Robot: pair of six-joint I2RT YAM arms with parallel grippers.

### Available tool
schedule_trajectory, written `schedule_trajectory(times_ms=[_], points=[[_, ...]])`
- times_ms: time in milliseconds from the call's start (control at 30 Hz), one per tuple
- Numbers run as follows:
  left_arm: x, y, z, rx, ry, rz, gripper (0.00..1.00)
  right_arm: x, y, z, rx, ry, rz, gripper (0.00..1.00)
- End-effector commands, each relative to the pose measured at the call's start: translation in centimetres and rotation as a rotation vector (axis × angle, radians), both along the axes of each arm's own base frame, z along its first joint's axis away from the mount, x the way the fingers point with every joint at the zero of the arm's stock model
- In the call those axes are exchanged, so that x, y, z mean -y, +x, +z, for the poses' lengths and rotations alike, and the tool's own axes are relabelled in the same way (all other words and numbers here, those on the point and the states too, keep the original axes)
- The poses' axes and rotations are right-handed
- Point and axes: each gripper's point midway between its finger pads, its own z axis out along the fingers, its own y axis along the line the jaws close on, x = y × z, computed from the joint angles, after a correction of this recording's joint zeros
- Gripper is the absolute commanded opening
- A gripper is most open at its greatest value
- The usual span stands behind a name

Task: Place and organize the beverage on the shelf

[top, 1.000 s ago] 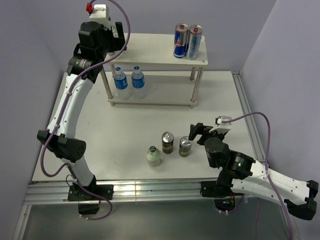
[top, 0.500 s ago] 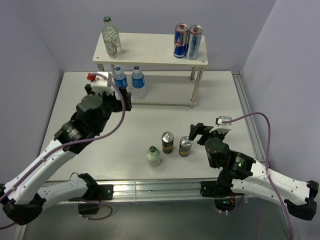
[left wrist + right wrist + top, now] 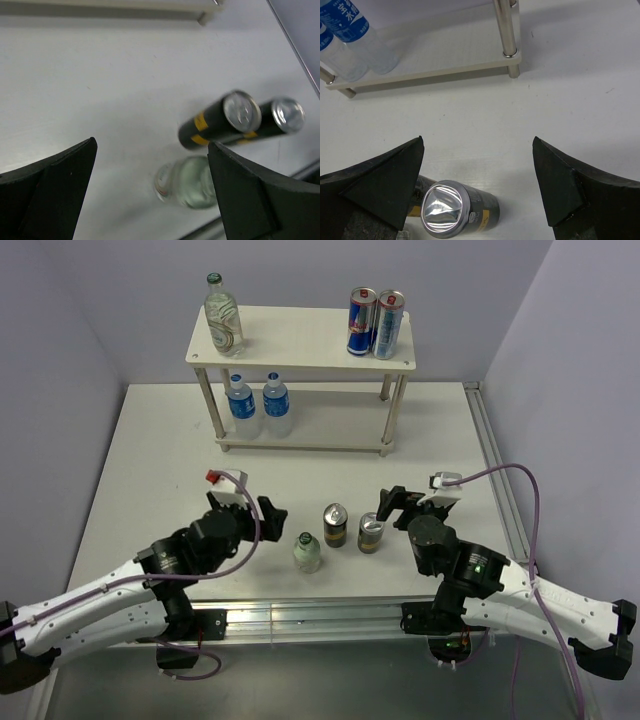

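Moved: left gripper [image 3: 266,514] has come down from the shelf [image 3: 300,345] top to well above the table [image 3: 150,460]; right gripper [image 3: 392,502] has kept its place.
Left gripper: jaws wide apart, nothing in them, tilted toward the front bottle [image 3: 307,552], which stands just to its right and apart from it.
Right gripper: jaws spread and empty, just right of the right can [image 3: 371,533]; in its wrist view the can's silver top sits low in the gap, untouched.
Cans: left can [image 3: 335,525] and right can upright, side by side on the table before the shelf, near the front bottle.
Shelf top: top bottle [image 3: 222,320] upright at the left end; tall cans [image 3: 362,322] side by side at the right.
Shelf bottom: water bottles [image 3: 241,405] side by side at the left end.
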Motion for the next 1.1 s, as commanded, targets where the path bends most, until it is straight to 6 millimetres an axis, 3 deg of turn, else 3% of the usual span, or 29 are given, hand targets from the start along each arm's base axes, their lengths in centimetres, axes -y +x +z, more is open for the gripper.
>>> schedule_trajectory(times_ms=[0, 200, 467, 667, 1067], points=[[3.2, -2.0, 0.8, 0.008, -0.102, -0.043, 0.99, 0.4, 0.1, 0.2, 0.007, 0.005, -0.028, 0.96], [5.6, -5.1, -1.2, -0.021, -0.083, -0.122, 0.99, 0.3, 0.1, 0.2, 0.007, 0.000, -0.026, 0.96], [6.9, -6.6, -2.5, -0.035, -0.089, -0.166, 0.99, 0.2, 0.2, 0.2, 0.004, -0.005, -0.028, 0.96], [8.7, -7.1, -4.7, -0.050, -0.056, -0.192, 0.99, 0.2, 0.2, 0.1, 0.002, -0.006, -0.028, 0.96], [10.9, -5.9, -10.2, -0.043, 0.125, -0.156, 0.99, 0.1, 0.1, 0.0, -0.003, -0.006, -0.022, 0.96]])
